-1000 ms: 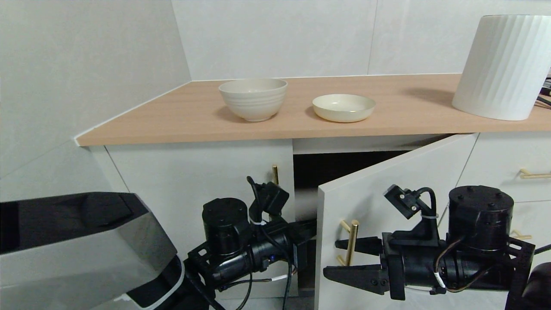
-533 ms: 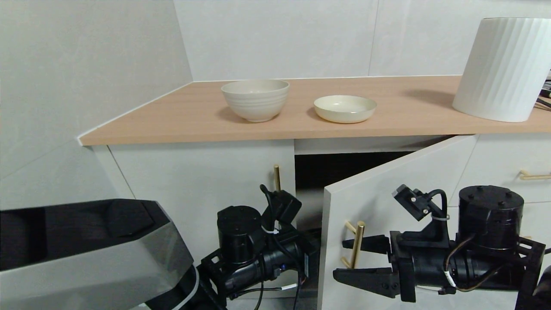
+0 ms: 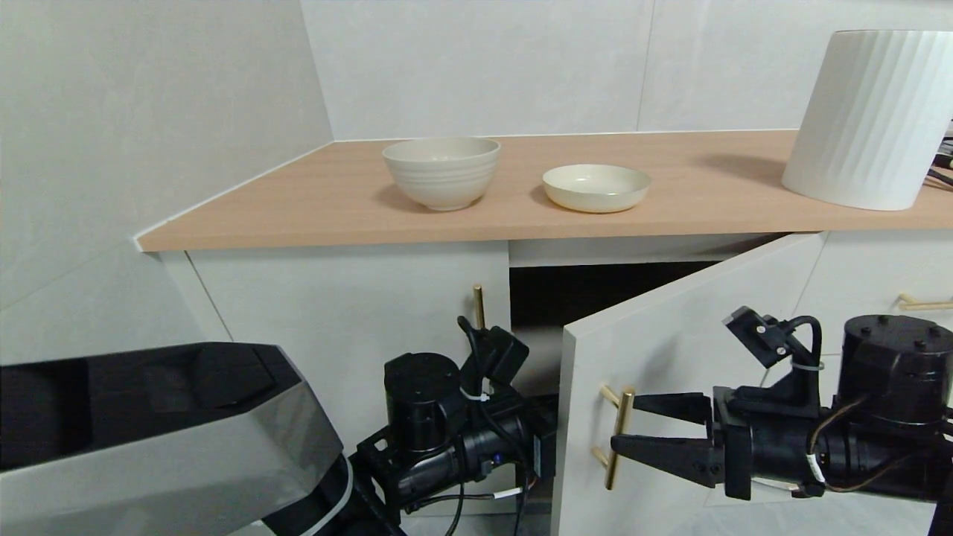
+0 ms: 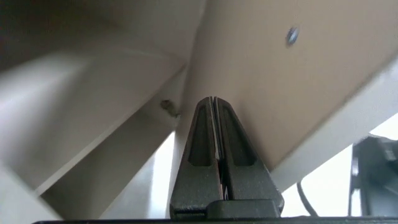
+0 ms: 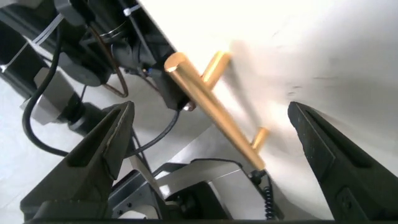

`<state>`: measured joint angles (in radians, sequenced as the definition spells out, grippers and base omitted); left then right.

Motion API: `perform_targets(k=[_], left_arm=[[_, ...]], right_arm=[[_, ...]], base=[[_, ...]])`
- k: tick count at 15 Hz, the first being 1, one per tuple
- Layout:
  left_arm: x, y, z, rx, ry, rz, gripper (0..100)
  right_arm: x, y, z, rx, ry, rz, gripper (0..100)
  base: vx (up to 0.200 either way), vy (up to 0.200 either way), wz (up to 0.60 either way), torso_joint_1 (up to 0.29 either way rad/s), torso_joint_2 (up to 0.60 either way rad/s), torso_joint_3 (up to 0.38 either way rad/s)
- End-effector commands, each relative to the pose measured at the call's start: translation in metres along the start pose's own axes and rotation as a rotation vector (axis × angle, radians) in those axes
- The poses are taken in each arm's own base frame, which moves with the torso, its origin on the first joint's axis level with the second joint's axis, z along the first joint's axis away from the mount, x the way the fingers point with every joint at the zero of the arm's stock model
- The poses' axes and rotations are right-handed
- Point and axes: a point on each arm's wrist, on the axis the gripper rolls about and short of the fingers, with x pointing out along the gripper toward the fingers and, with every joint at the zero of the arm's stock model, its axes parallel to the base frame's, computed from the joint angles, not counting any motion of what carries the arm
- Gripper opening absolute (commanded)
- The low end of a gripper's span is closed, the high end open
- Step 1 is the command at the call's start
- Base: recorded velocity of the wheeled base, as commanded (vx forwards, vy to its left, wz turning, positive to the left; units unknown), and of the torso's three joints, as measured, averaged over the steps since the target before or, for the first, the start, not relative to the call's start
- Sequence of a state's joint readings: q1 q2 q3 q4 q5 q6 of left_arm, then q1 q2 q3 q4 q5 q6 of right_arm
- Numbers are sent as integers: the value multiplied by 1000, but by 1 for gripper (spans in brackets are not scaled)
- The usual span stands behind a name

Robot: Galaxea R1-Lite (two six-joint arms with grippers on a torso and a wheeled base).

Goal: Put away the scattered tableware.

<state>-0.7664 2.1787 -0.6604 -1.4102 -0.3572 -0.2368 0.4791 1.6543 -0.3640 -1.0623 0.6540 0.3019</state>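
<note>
My right claw (image 3: 625, 423), spread, faces the door handle (image 5: 208, 109) (long axis upright), tips just beside it; left claw (image 4: 212, 124) pressed together.

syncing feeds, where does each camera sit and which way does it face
Head view: on the head, looking forward and down at counter, bowl, dish and open door; both arms show.
Left wrist view: on the left wrist, looking along shut jaws at pale cabinet panels.
Right wrist view: on the right wrist, facing the door's handle, framed by open jaws; left arm beyond.
Shared: head and right wrist views both show handle and door.
</note>
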Motion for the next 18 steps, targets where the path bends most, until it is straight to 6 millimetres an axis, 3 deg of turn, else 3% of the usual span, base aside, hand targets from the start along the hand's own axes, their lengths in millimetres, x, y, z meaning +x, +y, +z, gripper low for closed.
perform_targets(k=[1, 5, 12, 18], left_arm=[[1, 0, 5, 3, -18, 6, 0], [-1, -1, 6, 3, -19, 9, 0], [1, 1, 5, -4, -1, 21, 0], [41, 31, 11, -27, 33, 67, 0]], right_arm=[[-22, 15, -7, -7, -10, 5, 100], [-54, 35, -29, 1, 2, 5, 100], [-59, 37, -41, 0, 36, 5, 100], [-59, 36, -41, 0, 36, 5, 100]], base=[[0, 0, 0, 0, 0, 0], [0, 0, 0, 0, 0, 0], [-171, 0, 0, 2, 2, 1], [-33, 0, 0, 0, 0, 1]])
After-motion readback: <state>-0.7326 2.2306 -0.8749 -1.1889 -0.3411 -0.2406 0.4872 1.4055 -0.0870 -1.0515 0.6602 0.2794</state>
